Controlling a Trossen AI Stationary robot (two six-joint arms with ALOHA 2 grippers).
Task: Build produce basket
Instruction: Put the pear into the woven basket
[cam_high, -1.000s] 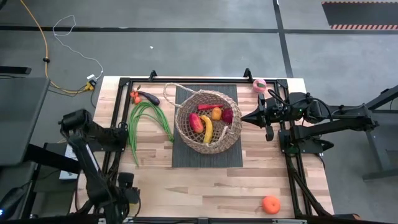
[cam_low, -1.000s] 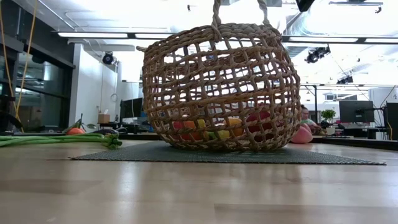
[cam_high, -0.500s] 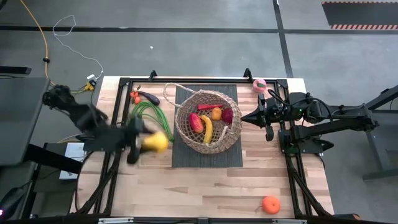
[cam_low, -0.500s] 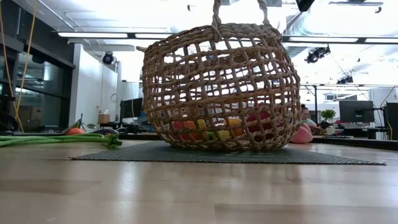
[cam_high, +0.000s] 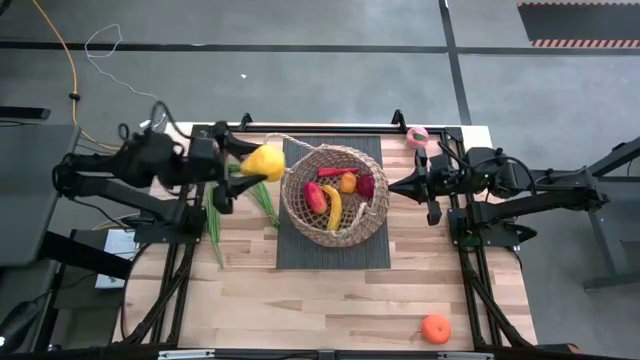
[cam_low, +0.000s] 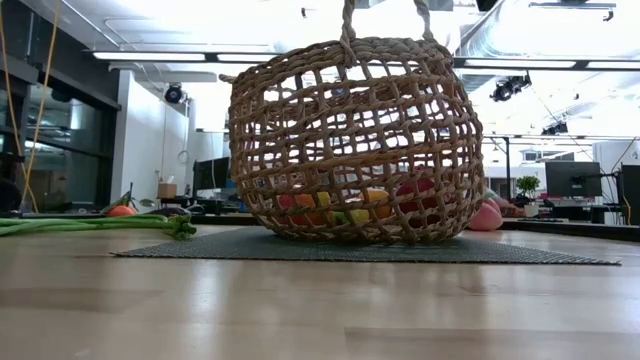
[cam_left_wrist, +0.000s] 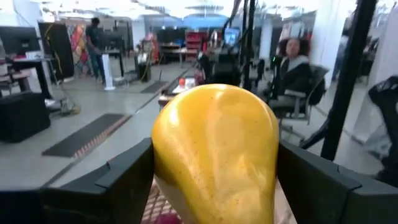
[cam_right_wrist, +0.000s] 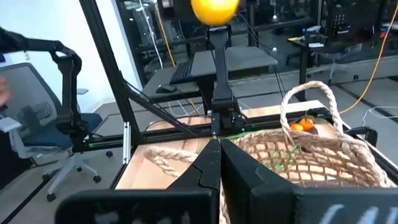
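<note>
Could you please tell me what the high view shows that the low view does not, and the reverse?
Only the high view shows both arms: the left gripper holds a yellow fruit beside the basket's rim, and the shut right gripper waits at the opposite side. It also shows an orange near the table's front edge. Only the low view shows the room behind the table. Both show the basket with produce inside, the green bean stalks and the dark mat.

your left arm reaches in from the table's left side, its left gripper (cam_high: 245, 165) raised and clamped around a yellow fruit (cam_high: 263, 161). your right arm waits at the right side, the right gripper (cam_high: 393, 187) with fingers pressed together.
</note>
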